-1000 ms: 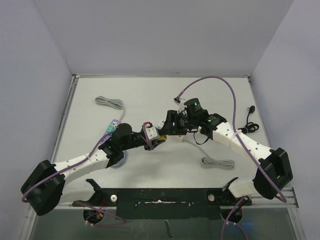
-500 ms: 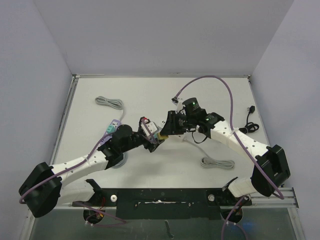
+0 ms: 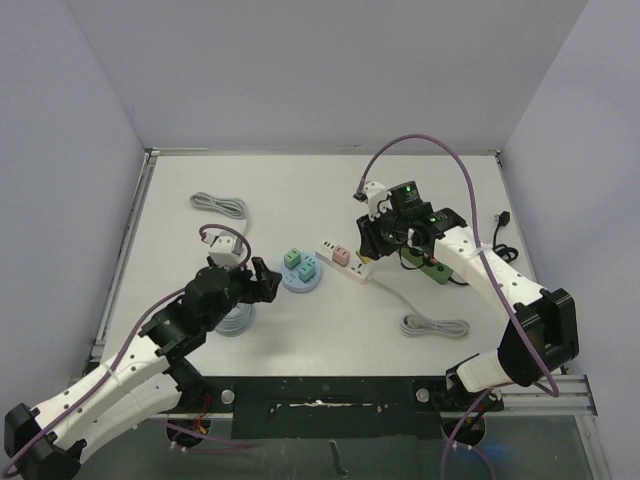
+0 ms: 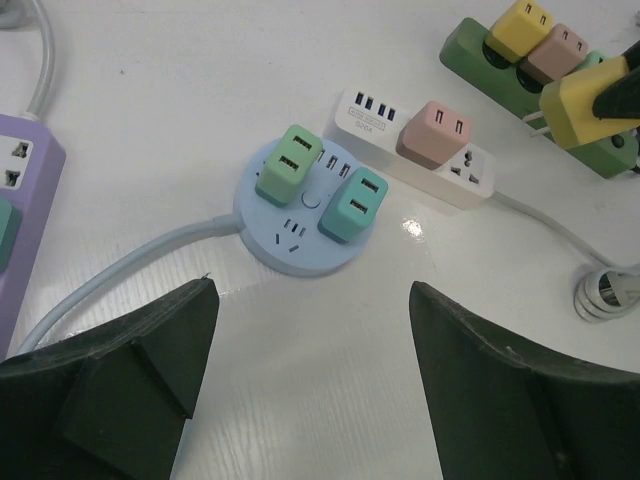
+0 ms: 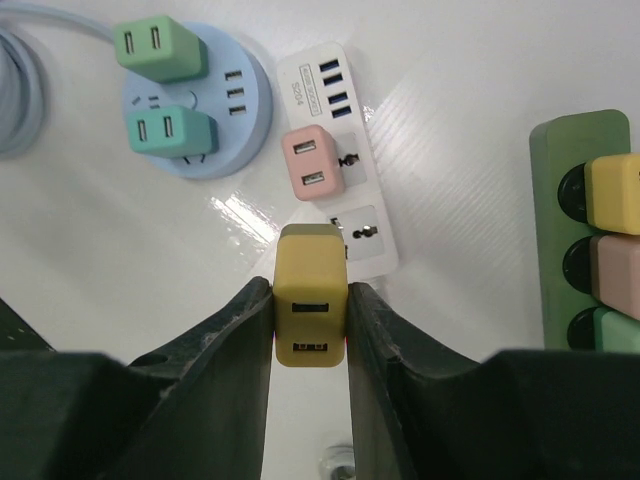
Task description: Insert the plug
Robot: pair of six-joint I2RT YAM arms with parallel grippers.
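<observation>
**Right arm.** The right gripper (image 5: 311, 288) is closed on the yellow plug (image 5: 311, 310). One finger (image 5: 250, 330) presses each side face, and the two-port face of the plug is turned towards the camera.
- Just beyond the fingertips: the white power strip (image 5: 340, 200), with its free universal socket (image 5: 362, 232) immediately past the far end of the plug and slightly right of the jaw line. The plug is held clear above the strip.
- Next along the strip: the pink plug (image 5: 312, 170), seated.
- Farther, left of the jaw line: the round blue hub (image 5: 245, 115), carrying a teal plug (image 5: 170, 132) and a green plug (image 5: 158, 48).
- Right of the jaws: the green power strip (image 5: 560, 250).

**Left arm.** The left gripper (image 4: 315, 335) stands wide open, holding nothing. Its fingers (image 4: 120, 360) are well apart above the table (image 4: 200, 80).
- Directly ahead of the gap: the round blue hub.
- Beyond it, to the right: the white power strip, then the green power strip.
- Left of the jaws: a purple power strip (image 4: 20, 220).
</observation>
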